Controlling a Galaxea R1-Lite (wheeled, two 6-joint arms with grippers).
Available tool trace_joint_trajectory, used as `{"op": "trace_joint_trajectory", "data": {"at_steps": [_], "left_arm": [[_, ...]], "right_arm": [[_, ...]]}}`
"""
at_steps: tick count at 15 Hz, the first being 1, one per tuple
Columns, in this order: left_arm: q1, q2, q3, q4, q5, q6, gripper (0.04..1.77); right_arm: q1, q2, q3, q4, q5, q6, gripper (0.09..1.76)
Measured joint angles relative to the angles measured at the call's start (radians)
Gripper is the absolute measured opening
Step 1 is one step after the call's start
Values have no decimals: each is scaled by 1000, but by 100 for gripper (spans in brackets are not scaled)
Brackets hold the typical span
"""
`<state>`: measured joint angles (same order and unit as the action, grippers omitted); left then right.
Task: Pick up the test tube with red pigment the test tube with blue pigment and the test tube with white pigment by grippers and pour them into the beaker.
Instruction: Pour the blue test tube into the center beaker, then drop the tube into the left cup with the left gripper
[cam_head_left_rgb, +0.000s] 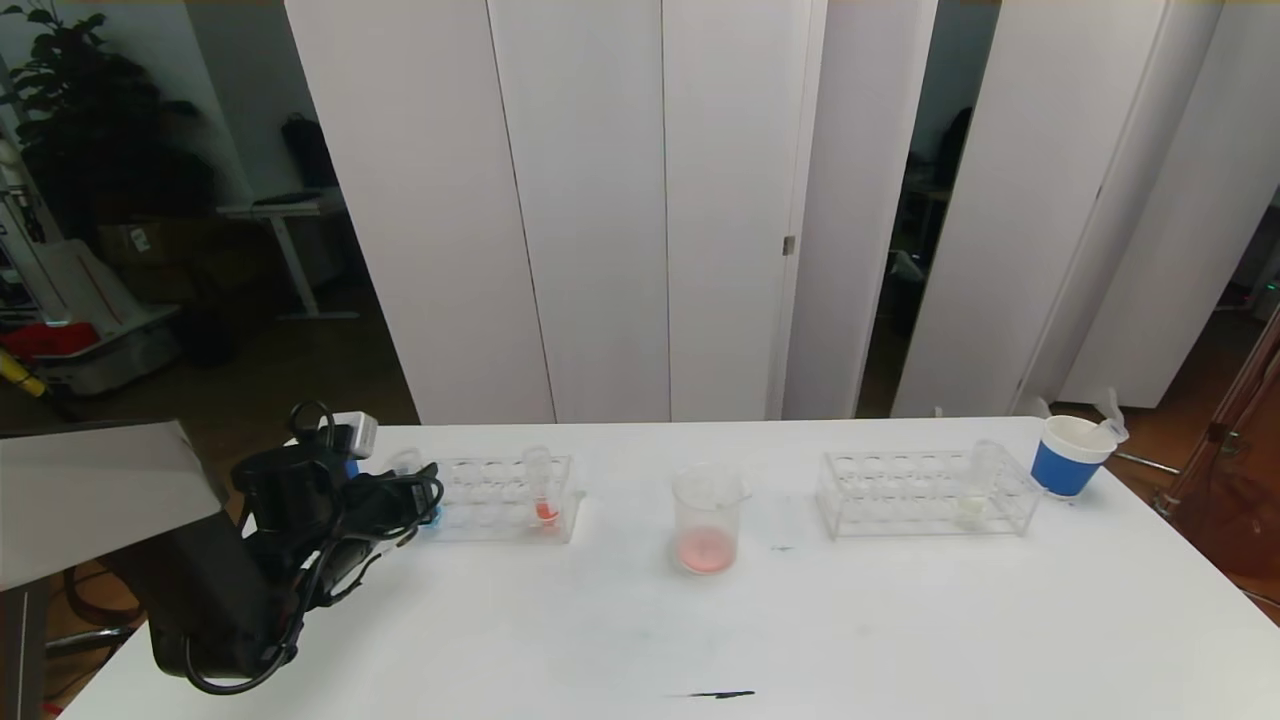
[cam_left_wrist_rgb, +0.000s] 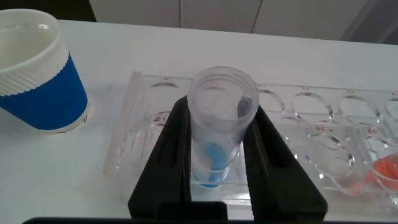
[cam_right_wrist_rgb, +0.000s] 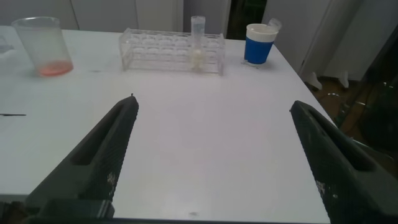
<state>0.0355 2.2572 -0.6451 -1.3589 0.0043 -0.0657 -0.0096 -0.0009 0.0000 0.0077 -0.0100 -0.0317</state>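
White panels behind, white table (cam_head_left_rgb: 900, 640) filling the lower frame. At lower left of the head view, left gripper (cam_head_left_rgb: 425, 510) at the end of the left rack (cam_head_left_rgb: 505, 500), clenched on the test tube with blue pigment (cam_left_wrist_rgb: 217, 134), fingers (cam_left_wrist_rgb: 171, 162) flanking it upright in its slot, probably to lift straight out. Red-orange tube (cam_head_left_rgb: 545, 495) in the same rack. Beaker (cam_head_left_rgb: 707, 520) at centre, pink liquid already at its bottom. Test tube with white pigment (cam_head_left_rgb: 975, 485) upright in the right rack (cam_head_left_rgb: 925, 495), right of centre, beside a blue cup (cam_head_left_rgb: 1068, 458). Right gripper (cam_right_wrist_rgb: 217, 162) spread wide, holding nothing, idle above the table.
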Motion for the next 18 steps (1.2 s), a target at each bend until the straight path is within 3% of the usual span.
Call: {"op": "trace_joint_trajectory", "data": {"at_steps": [18], "left_arm": [[-10,-79,5,34,1,38,57]], "right_arm": [[0,0,0,0,-1,0,175]]}}
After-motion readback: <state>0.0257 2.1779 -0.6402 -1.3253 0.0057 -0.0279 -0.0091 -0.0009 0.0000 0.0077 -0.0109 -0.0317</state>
